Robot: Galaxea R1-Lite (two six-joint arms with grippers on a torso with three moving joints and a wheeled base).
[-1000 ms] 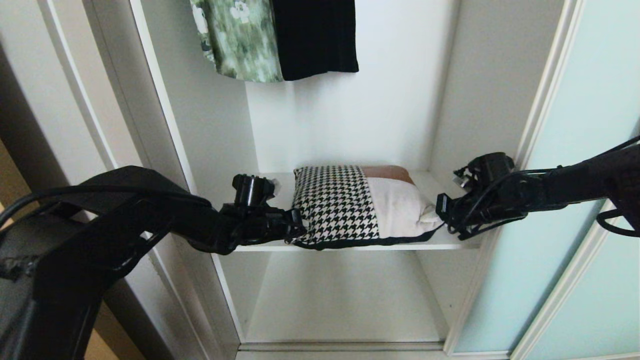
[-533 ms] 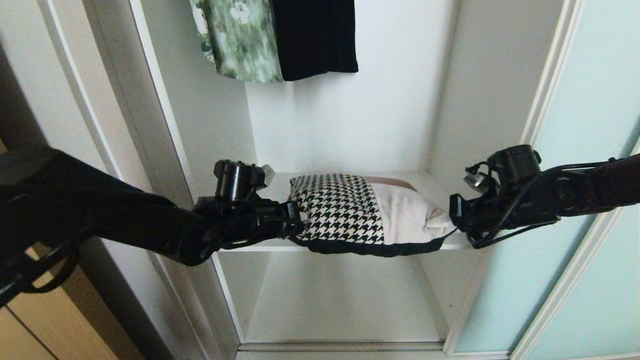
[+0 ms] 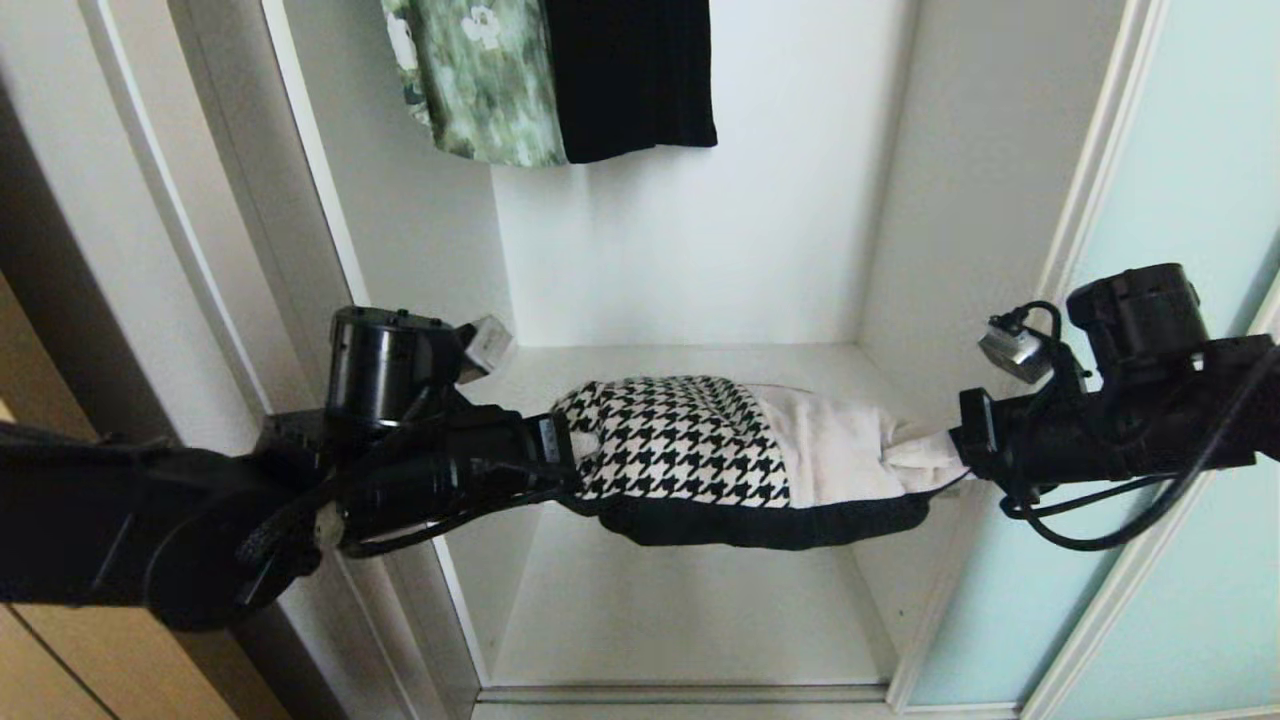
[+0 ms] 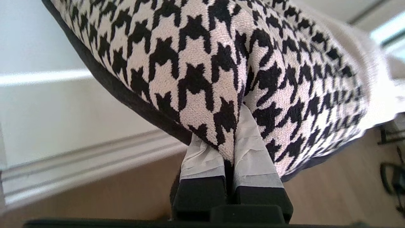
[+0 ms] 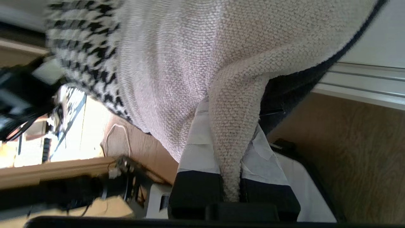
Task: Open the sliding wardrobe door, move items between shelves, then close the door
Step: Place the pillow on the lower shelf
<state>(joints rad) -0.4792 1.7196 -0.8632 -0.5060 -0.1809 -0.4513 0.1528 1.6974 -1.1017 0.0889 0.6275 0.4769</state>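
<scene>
The left gripper (image 3: 560, 462) pinches the houndstooth cushion (image 3: 680, 440). The right gripper (image 3: 962, 448) pinches its cream corner (image 3: 835, 450). The cushion hangs above the white shelf (image 3: 700, 362).

The head view looks forward and down into the open wardrobe, both arms reaching in from the near sides. Each wrist view sits close behind its end effector, facing the cushion bundle (image 3: 740, 455) (image 4: 221, 63) (image 5: 196, 63), which all three views share.
</scene>
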